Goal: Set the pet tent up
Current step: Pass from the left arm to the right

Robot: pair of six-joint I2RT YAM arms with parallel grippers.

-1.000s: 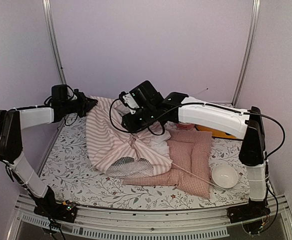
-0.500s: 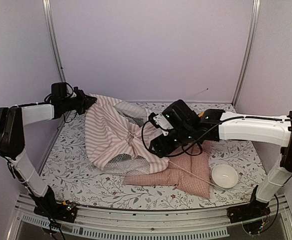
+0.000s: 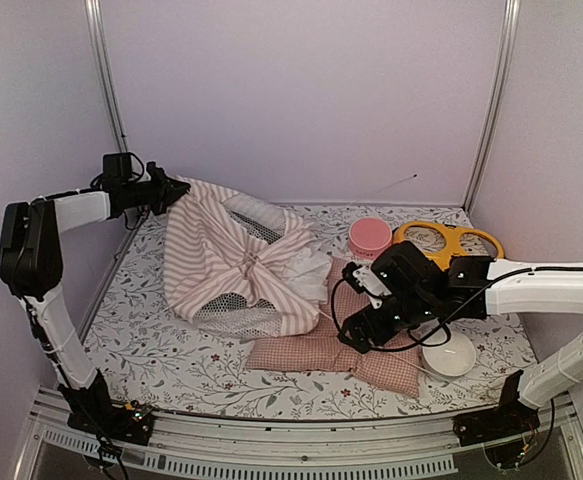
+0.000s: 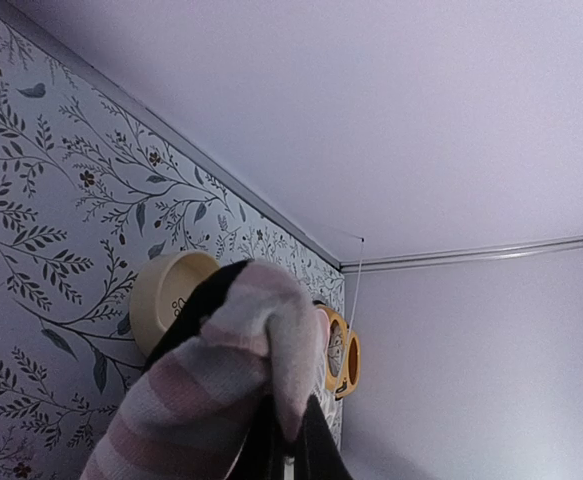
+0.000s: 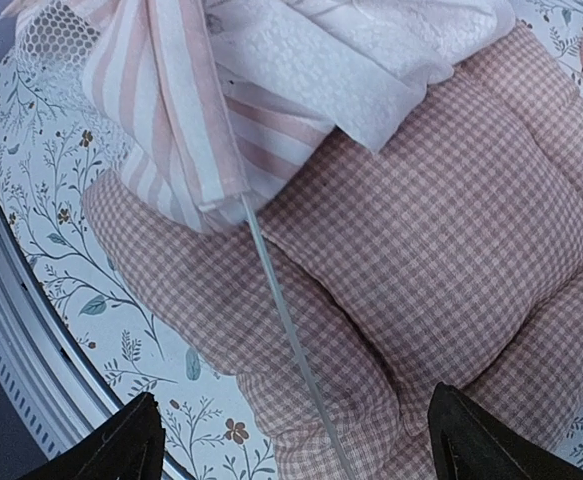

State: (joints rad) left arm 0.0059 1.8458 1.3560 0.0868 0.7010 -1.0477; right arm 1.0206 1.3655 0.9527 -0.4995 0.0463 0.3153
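The pet tent lies slumped at the left middle of the table, pink-and-white striped with black mesh showing low at its front. My left gripper is shut on the tent's back left corner and holds it up; the left wrist view shows a fold of striped fabric pinched in the left gripper. My right gripper hangs open over the pink checked cushion, holding nothing. In the right wrist view a thin white pole runs from the tent's edge across the cushion, passing between the right gripper's wide-apart fingertips.
A white bowl sits just right of the cushion. A pink cup and a yellow ring-shaped item stand at the back right. Walls close the left, back and right sides. The left wrist view shows the cup and the yellow item.
My right gripper left the tent's middle, swung right and nearer over the cushion, and opened wide. The left gripper pulled the tent corner a little further back.
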